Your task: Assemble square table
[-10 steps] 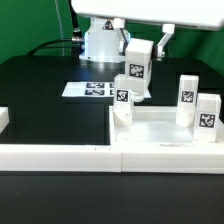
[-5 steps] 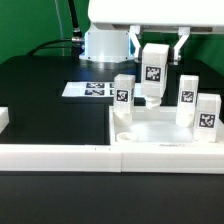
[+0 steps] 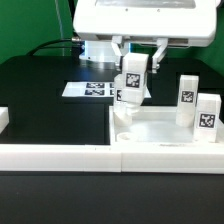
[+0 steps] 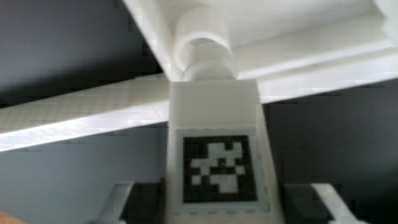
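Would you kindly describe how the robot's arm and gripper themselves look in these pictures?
The arm is white, with a rounded base section. A wide, boxy white housing fills the exterior view's top. Under it the gripper has two thin pale fingers. A black cable trails over the black table beside the base. No markings are legible on the arm.

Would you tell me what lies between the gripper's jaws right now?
A white table leg with a black-and-white tag, held by the gripper; the wrist view shows it between the jaws.

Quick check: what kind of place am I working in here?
Likely a lab test bench: a black table against a green backdrop, a marker board fixed on it, and tagged white furniture parts like the leg in the gripper.
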{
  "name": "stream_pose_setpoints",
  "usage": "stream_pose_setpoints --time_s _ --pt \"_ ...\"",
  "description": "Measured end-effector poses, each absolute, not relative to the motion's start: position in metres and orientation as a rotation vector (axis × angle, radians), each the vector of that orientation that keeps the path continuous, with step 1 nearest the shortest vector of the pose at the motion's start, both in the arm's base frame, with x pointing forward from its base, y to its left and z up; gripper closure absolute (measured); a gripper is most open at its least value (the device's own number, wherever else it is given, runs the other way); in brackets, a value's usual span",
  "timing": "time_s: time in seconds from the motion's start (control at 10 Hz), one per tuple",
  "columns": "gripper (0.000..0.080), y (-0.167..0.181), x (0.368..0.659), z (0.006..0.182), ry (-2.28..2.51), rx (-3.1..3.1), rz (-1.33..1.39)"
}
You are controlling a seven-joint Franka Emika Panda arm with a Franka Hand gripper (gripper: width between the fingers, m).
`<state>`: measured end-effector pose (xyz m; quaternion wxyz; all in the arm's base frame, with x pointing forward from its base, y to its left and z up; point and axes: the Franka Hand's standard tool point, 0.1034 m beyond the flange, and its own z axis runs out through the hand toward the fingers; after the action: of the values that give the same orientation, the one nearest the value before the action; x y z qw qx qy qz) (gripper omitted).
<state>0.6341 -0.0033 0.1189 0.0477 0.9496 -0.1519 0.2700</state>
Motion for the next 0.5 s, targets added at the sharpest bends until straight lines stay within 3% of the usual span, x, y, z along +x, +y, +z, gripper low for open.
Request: stream_pose_setpoints --time_s 0.3,0.5 --pt "0.0509 -0.0104 0.6345 0.1033 -0.449 2.878 0.811" --pt "0.0509 -0.0085 0.639 0.1037 -0.445 2.877 0.819"
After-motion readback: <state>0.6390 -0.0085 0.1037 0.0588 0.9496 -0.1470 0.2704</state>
